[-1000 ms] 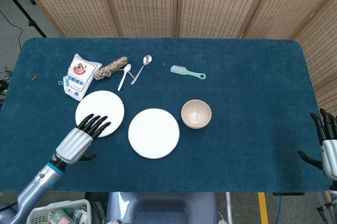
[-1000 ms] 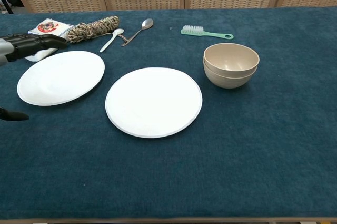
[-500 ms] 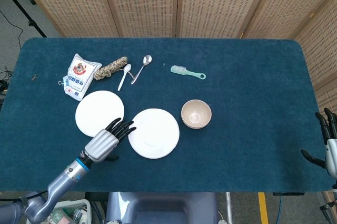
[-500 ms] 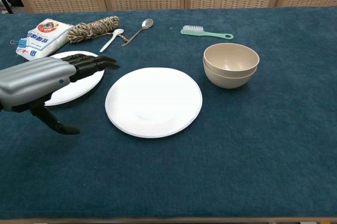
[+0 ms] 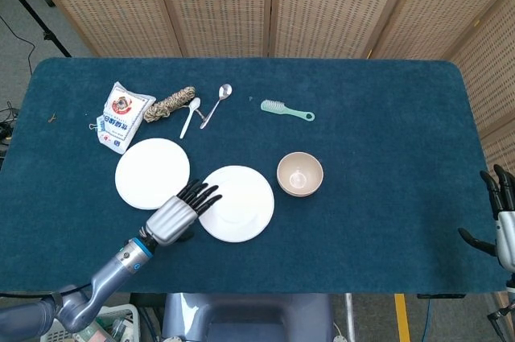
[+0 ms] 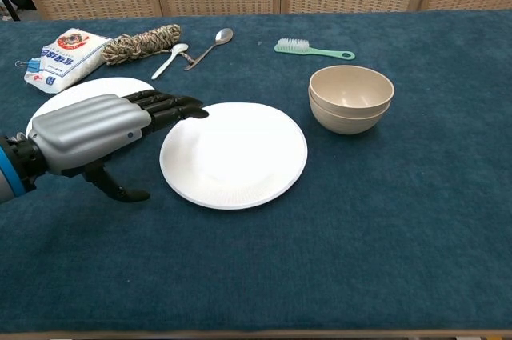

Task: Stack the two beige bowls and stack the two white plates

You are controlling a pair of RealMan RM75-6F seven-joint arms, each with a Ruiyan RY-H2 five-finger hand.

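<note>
On the dark blue cloth-covered counter (image 5: 386, 117), the left robot hand (image 5: 181, 212) lies flat with its black fingers (image 6: 172, 106) stretched out and slightly apart, holding nothing. Its fingertips reach over the left rim of the nearer round white plate (image 5: 238, 203). The second round white plate (image 5: 150, 171) lies flat just left of that one, partly hidden behind the hand in the chest view. The two beige bowls (image 6: 350, 98) sit nested, one inside the other, to the right of the nearer plate. The right robot hand (image 5: 502, 217) is at the counter's far right edge, fingers pointing forward and spread, empty. Along the back lie a white printed packet (image 5: 122, 114), a coil of rope (image 5: 169, 104), two spoons (image 5: 206, 107) and a green-handled brush (image 5: 286, 109).
</note>
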